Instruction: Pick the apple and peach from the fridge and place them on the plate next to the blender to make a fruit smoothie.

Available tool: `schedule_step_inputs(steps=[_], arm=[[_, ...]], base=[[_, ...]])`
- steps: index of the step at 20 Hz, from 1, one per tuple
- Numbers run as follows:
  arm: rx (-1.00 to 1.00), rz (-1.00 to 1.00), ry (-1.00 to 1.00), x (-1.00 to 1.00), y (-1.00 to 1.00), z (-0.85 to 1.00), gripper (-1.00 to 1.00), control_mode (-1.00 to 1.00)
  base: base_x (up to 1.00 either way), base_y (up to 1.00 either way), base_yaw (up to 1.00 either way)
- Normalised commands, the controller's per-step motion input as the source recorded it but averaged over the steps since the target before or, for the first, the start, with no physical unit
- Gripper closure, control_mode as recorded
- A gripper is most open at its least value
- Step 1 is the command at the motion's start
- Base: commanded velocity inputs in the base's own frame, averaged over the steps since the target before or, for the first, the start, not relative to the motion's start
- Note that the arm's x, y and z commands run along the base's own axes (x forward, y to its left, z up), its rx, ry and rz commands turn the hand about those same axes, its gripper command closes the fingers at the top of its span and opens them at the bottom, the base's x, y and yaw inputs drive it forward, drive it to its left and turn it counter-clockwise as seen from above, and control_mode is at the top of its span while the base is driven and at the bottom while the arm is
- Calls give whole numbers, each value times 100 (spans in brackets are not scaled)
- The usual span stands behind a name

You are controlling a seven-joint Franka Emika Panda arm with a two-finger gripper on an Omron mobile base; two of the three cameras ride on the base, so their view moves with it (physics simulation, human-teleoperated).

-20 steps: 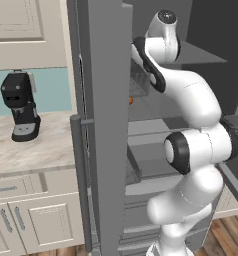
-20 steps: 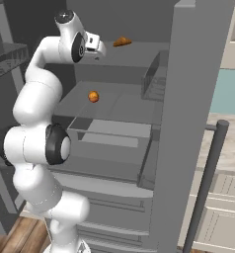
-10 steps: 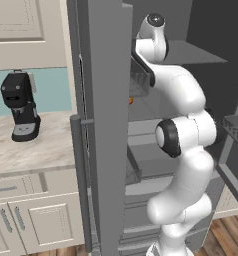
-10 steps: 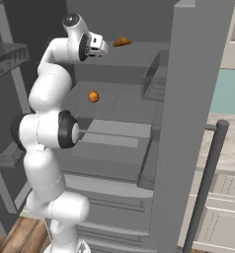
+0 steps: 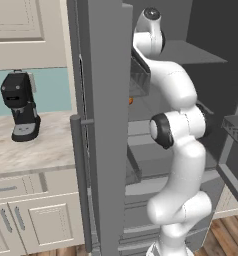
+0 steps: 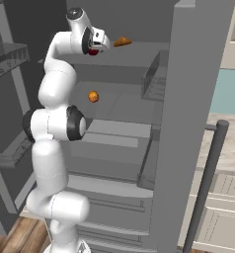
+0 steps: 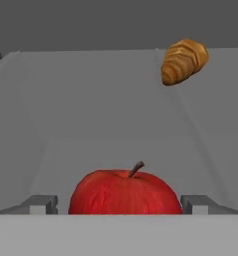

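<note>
Apple centred between the jaws

I see the apple (image 7: pixel 125 192) on the upper fridge (image 6: pixel 198 99) shelf, sitting squarely between my gripper (image 7: pixel 120 204) fingertips (stem up, croissant (image 7: pixel 183 61) behind); jaws spread either side, not visibly touching, so next I close straight in

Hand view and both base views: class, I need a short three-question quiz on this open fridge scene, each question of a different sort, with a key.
1. True or false: in the hand view the round bright red apple sits between the gripper's two dark finger tips.
2. Multiple choice: the oblong orange-brown ridged lump lies (A) on the same grey fridge shelf as the apple, farther back, (B) on the counter, (C) in a drawer.
3. Fill in: in the right base view the small round orange peach rests on a shelf ____ the gripper.

Key: 1 true; 2 A; 3 below.
</note>
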Motion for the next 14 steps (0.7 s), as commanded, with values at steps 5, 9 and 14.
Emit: schedule_step_inputs(steps=[5,9,14], arm=[[0,0,1,0,0,-43,100,-100],[0,0,-3,0,-5,-16,100,-100],[0,0,-8,-3,-1,-4,100,-100]], base=[[0,0,0],[0,0,0],[0,0,0]])
